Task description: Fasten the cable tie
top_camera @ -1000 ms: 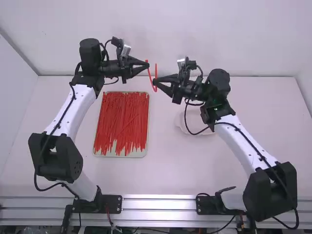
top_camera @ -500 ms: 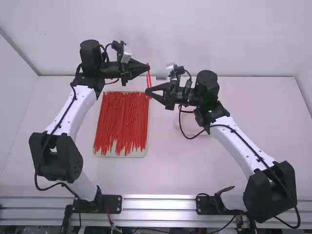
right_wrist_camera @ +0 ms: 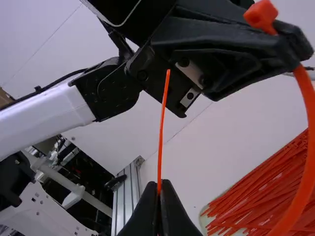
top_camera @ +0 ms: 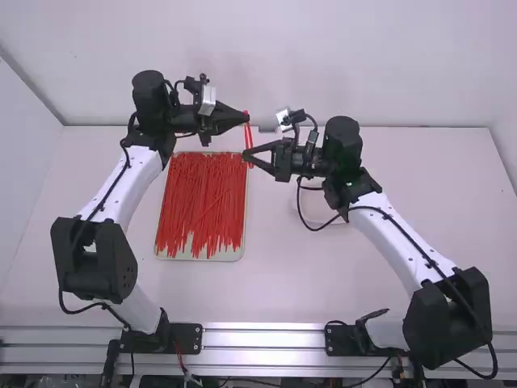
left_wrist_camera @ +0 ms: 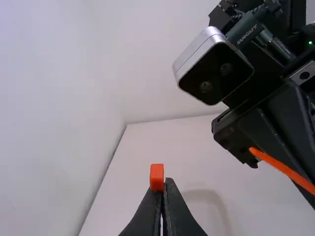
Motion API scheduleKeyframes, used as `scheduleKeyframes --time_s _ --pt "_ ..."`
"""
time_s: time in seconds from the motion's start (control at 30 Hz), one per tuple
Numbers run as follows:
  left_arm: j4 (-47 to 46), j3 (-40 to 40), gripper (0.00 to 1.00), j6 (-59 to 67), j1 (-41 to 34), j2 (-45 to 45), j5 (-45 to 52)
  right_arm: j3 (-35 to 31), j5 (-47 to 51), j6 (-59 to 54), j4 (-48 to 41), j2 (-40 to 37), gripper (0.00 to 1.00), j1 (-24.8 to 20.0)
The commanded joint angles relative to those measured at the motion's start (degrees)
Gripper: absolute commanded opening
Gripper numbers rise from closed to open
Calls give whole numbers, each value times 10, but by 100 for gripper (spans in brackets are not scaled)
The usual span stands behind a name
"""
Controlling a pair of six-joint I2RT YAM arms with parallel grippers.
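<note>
A single red cable tie [top_camera: 247,135] hangs in the air between both grippers, above the far end of the tray. My left gripper [top_camera: 242,119] is shut on its square head [left_wrist_camera: 156,176], which sticks out past the fingertips [left_wrist_camera: 162,185]. From the head [right_wrist_camera: 260,14] the strap [right_wrist_camera: 306,147] curves down and round. My right gripper [top_camera: 247,154] sits just below the left one, shut on the thin tail [right_wrist_camera: 163,128], which points up toward the left gripper [right_wrist_camera: 231,44]. Seen from the left wrist, the right gripper [left_wrist_camera: 268,142] is close, with the strap [left_wrist_camera: 280,169] running out of it.
A flat tray [top_camera: 199,258] with a pile of many loose red ties [top_camera: 203,202] lies left of centre, under the left arm; the pile [right_wrist_camera: 261,206] also appears from the right wrist. A pale white dish [top_camera: 300,207] rests beside the right arm.
The right gripper has moved slightly left and down, in under the left gripper, bringing the tail down with it. The left gripper has hardly shifted.
</note>
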Motion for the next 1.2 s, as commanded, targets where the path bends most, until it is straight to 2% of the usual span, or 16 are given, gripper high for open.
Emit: scheduleKeyframes --time_s 0.0,0.6,0.9,1.17 --pt "9 -5 2 8 -7 -2 12 -3 -8 3 0 1 0 3" --pt "75 -5 2 10 -6 -2 84 -3 16 48 7 1 0 -8" --pt "77 -5 2 10 -10 -2 74 -3 16 60 15 1 0 -9" --pt "68 -5 2 11 -30 -2 2 -3 16 65 24 1 0 -15"
